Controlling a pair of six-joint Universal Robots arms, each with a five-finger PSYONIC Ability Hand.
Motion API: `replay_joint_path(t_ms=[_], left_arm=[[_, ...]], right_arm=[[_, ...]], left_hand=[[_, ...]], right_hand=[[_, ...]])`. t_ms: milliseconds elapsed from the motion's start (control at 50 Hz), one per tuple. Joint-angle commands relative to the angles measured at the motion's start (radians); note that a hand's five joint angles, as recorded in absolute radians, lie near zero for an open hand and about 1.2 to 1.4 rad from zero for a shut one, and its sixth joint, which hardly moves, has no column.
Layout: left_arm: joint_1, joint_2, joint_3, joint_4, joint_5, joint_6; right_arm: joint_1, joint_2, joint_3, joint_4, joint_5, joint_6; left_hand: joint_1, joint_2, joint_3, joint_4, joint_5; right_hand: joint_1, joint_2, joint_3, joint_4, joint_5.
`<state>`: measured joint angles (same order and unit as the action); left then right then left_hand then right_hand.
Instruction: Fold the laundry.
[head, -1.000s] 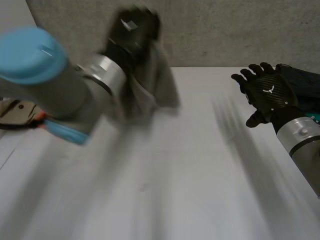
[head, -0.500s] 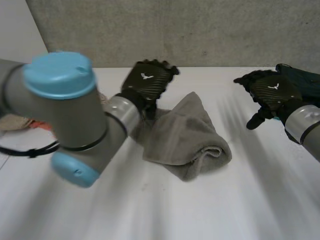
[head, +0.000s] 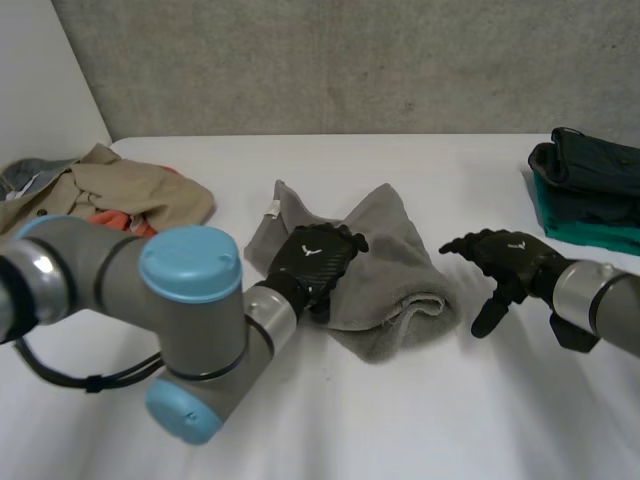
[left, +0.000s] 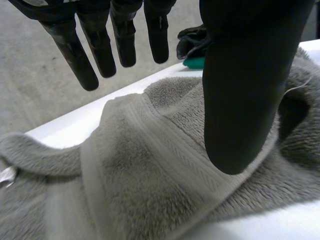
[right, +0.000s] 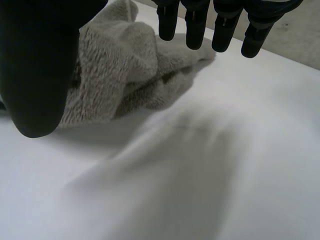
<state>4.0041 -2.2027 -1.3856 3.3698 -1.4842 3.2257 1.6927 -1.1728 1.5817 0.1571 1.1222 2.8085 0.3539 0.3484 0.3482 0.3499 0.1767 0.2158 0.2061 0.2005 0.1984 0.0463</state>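
Since the towel (head: 400, 270) is lying in a bunched heap around the middle of the table (head: 400, 420) rather than flat, I'd say the main risk is folding the mess right in. The left hand (head: 315, 262) hovers just above the towel's left-middle part with its fingers straight and spread, nothing pinched. The right hand (head: 510, 260) hovers over bare table just beside the rolled right end, fingers loosely apart and holding nothing. If the right hand goes for that rolled end, it could easily grab several layers at once, since the edge is tucked under itself there, and then a pull would drag the whole lump instead of opening it. Same deal if the left hand doesn't press down enough: the towel probably just slides. A sloppy sideways sweep could also shove it toward the pile of clothes (head: 120, 190) at the far left or the folded stack (head: 590, 185) at the far right, though both are well apart from it right now. As for how it lies, the long axis runs diagonally, from the corner with the white tag (head: 272, 208) at the back left to the rolled end at the front right. One loose peak also sticks up toward the back wall.
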Motion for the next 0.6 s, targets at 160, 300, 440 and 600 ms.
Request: replay_joint_path(t_ms=[160,300,440,600], left_arm=[[-0.010,-0.219,0.203,0.014,0.016,0.108],[-0.020,-0.256,0.267,0.005,0.015,0.108],[-0.031,-0.278,0.284,-0.024,0.028,0.109],[-0.031,-0.266,0.283,-0.064,0.051,0.108]], right_arm=[[0.010,-0.105,0.188,-0.157,0.091,0.006],[0.012,-0.103,0.202,-0.182,0.123,0.006],[0.013,-0.099,0.204,-0.183,0.125,0.017],[0.012,-0.097,0.198,-0.179,0.126,0.060]], left_hand=[[0.229,0.235,0.235,0.233,0.232],[0.432,0.438,0.438,0.436,0.435],[0.748,0.754,0.754,0.752,0.751],[0.757,0.763,0.763,0.761,0.760]], right_hand=[[0.004,0.014,0.019,0.022,-0.001],[0.004,0.014,0.019,0.022,-0.001],[0.004,0.014,0.019,0.022,-0.001],[0.004,0.014,0.019,0.022,-0.001]])
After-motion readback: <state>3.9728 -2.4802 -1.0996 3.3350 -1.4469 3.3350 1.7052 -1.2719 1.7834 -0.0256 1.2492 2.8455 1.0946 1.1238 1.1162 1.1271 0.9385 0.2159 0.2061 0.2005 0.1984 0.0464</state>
